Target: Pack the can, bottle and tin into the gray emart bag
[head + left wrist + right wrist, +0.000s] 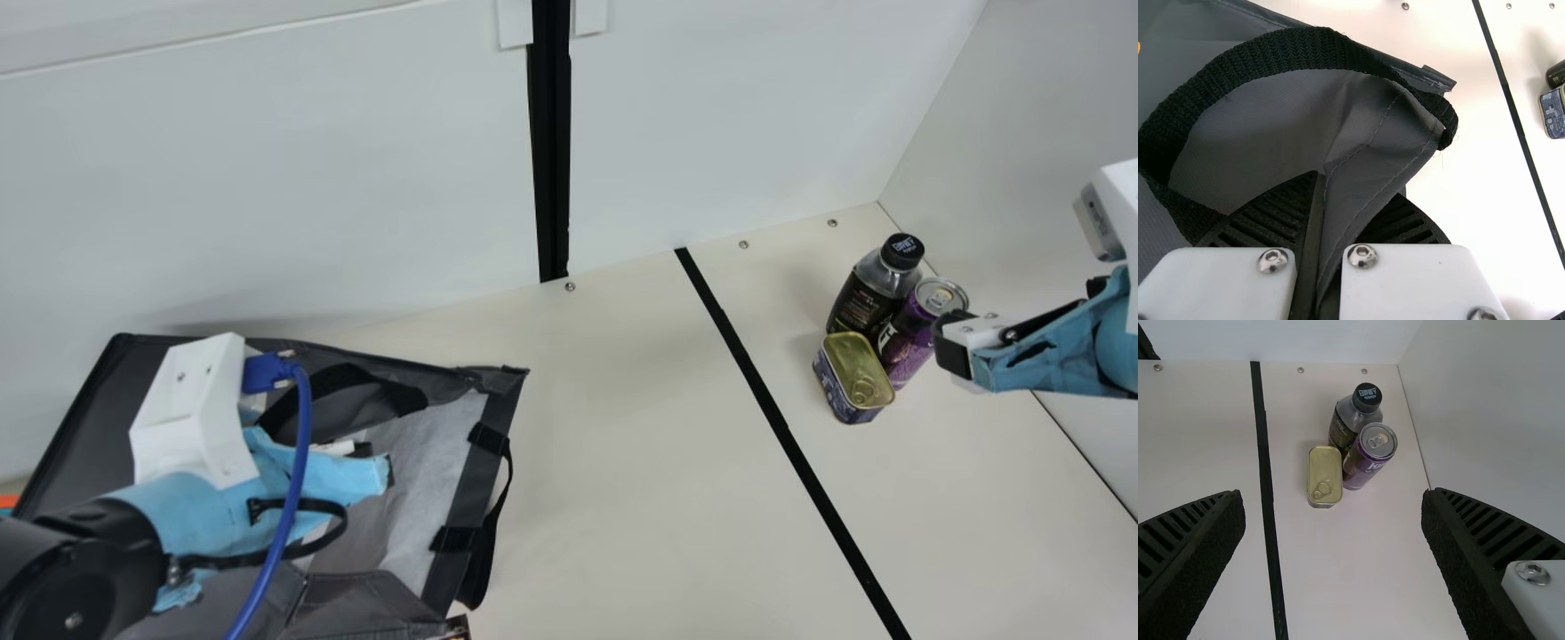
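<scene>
The gray bag (436, 480) lies at the main view's lower left, its mouth spread. My left gripper (360, 476) is over it; in the left wrist view the left gripper (1331, 223) is shut on the bag's fabric (1371, 160), a fold pinched between its fingers. At the right, bottle (869, 293), can (911, 333) and tin (855, 378) stand close together. My right gripper (956, 347) is just right of them. From the right wrist, the gripper (1333, 495) is wide open above the table, with tin (1324, 477), can (1368, 457) and bottle (1353, 417) farther off.
A black strip (773, 409) crosses the table between bag and items. White walls (711, 116) rise behind the table and at its right. Black handles (484, 551) hang along the bag's edge, and a blue cable (298, 462) loops over my left wrist.
</scene>
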